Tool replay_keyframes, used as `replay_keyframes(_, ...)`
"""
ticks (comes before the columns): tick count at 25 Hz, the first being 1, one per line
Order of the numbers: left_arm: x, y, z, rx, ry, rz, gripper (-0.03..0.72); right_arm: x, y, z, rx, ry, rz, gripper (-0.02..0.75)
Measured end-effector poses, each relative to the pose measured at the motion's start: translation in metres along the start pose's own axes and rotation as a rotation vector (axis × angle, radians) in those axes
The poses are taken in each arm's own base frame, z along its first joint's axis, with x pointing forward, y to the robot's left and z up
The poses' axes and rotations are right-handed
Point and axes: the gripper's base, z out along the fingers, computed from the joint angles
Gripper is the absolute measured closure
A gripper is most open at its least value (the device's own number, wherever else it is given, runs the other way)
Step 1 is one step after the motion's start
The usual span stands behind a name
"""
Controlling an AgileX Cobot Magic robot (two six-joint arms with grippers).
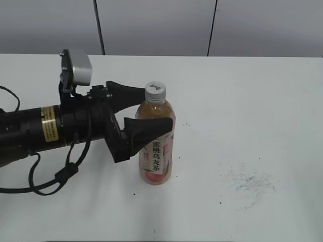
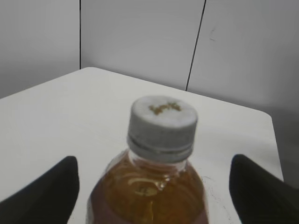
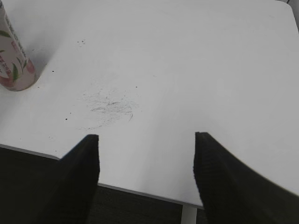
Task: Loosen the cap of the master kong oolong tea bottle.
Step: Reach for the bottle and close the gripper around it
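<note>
The master kong oolong tea bottle (image 1: pixel 157 156) stands upright on the white table, with its pink peach label facing the exterior view. Its pale grey ribbed cap (image 1: pixel 155 91) sits on the neck. My left gripper (image 1: pixel 157 108) is open and straddles the bottle's shoulder, one black finger behind it and one in front. In the left wrist view the cap (image 2: pixel 162 123) and the amber tea of the bottle (image 2: pixel 149 191) fill the middle, with a gap between each finger and the bottle. My right gripper (image 3: pixel 145 136) is open and empty over the table's front edge. The bottle's base (image 3: pixel 14 70) is far to its left.
The white table (image 1: pixel 252 101) has a patch of grey scuff marks (image 1: pixel 250 181) to the right of the bottle, also in the right wrist view as scuff marks (image 3: pixel 110 107). A black cable (image 1: pixel 50 181) loops under the left arm. A grey panelled wall stands behind.
</note>
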Motion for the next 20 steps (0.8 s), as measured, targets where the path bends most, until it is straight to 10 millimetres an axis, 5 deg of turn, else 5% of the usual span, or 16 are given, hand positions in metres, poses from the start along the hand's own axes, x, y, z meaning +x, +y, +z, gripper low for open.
replay_keyframes(13, 0.026, 0.016, 0.020, 0.052, 0.028, -0.036, 0.109, 0.000, 0.000, 0.000, 0.000, 0.000, 0.000, 0.258)
replay_keyframes(20, 0.026, 0.014, 0.020, 0.071, 0.029, -0.026, 0.239, 0.000, 0.000, 0.000, 0.000, 0.000, 0.000, 0.258)
